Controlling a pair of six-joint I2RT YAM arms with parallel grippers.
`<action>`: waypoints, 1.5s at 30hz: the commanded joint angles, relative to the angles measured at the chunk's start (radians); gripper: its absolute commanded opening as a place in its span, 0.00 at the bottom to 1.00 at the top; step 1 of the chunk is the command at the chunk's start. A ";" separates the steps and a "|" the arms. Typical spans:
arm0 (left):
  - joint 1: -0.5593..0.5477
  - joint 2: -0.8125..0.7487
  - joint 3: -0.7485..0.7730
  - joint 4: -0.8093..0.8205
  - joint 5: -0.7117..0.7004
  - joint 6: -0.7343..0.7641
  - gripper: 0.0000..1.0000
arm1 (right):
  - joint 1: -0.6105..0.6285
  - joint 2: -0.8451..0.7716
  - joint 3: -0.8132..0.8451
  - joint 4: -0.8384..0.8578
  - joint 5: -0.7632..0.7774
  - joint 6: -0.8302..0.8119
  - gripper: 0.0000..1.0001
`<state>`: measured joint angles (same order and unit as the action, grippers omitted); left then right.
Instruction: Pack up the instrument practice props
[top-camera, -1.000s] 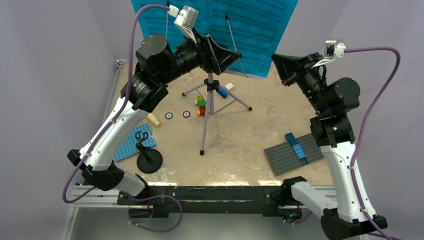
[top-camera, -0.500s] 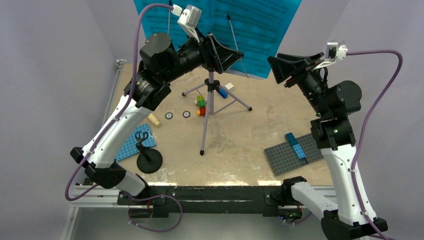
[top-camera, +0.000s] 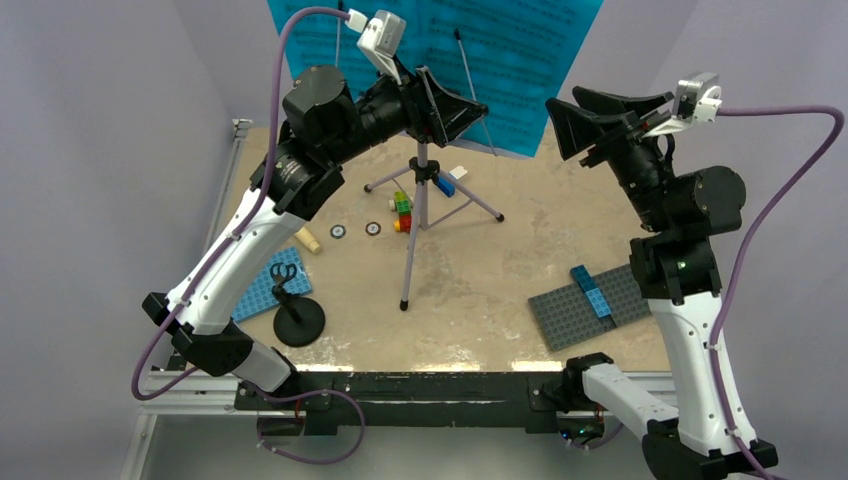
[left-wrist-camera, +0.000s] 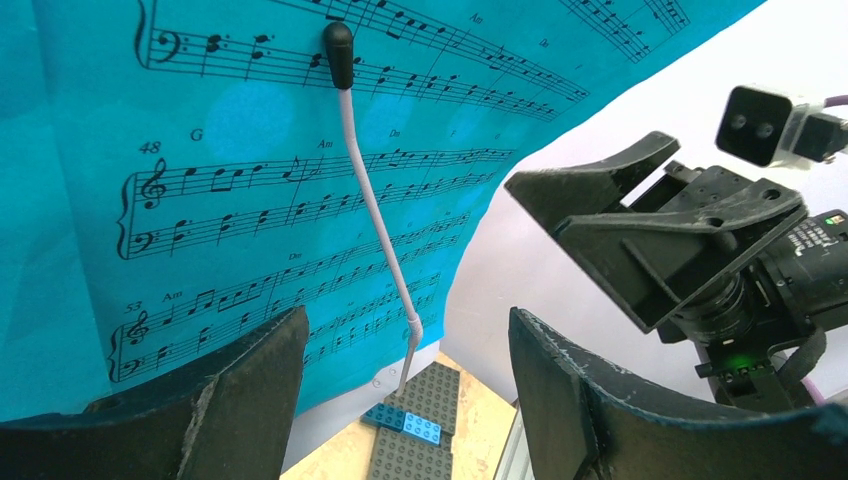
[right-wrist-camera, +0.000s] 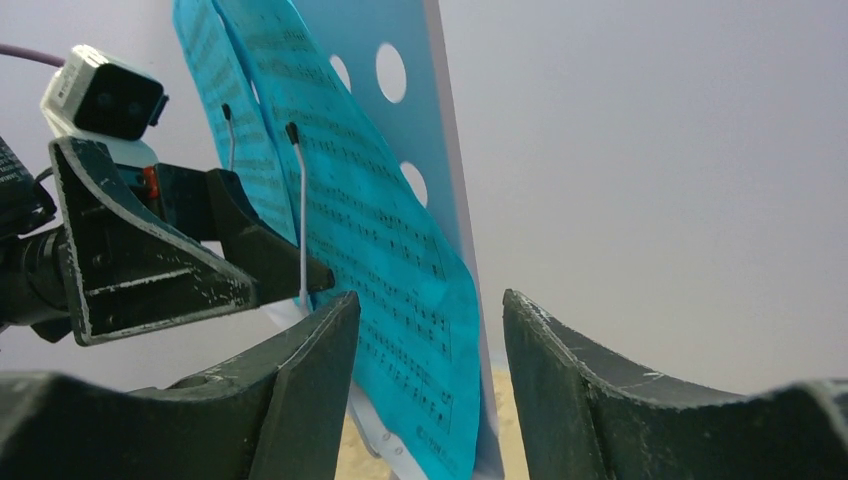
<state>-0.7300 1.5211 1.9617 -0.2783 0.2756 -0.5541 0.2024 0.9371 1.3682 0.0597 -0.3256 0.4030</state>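
Two props sit at the table's left: black mic stand upright, cream toy microphone lying beyond it; mid-table rises the music stand, teal sheet-music pages propped high on it under wire arms. Left gripper spread, empty, close before the pages; right gripper spread, empty, off their right edge. Risk: a one-sided push or pinch on loose paper could tear it or topple the top-heavy stand.

I count one music stand, at least two teal sheet-music pages, two wire page holders, one black mic stand, one cream toy microphone, one blue baseplate, one grey baseplate and two ringed discs.
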 joint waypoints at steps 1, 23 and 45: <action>-0.008 0.000 0.046 0.021 0.004 0.004 0.76 | 0.002 0.006 0.042 0.122 -0.013 -0.064 0.58; -0.007 -0.015 0.034 0.011 0.000 -0.004 0.76 | 0.012 0.159 0.215 0.155 -0.102 -0.133 0.26; -0.006 -0.133 -0.141 0.243 -0.097 0.037 0.78 | 0.014 0.156 0.220 0.129 -0.056 -0.104 0.00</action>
<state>-0.7300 1.4227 1.8339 -0.1722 0.2089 -0.5472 0.2111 1.1061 1.5616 0.1791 -0.4084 0.2878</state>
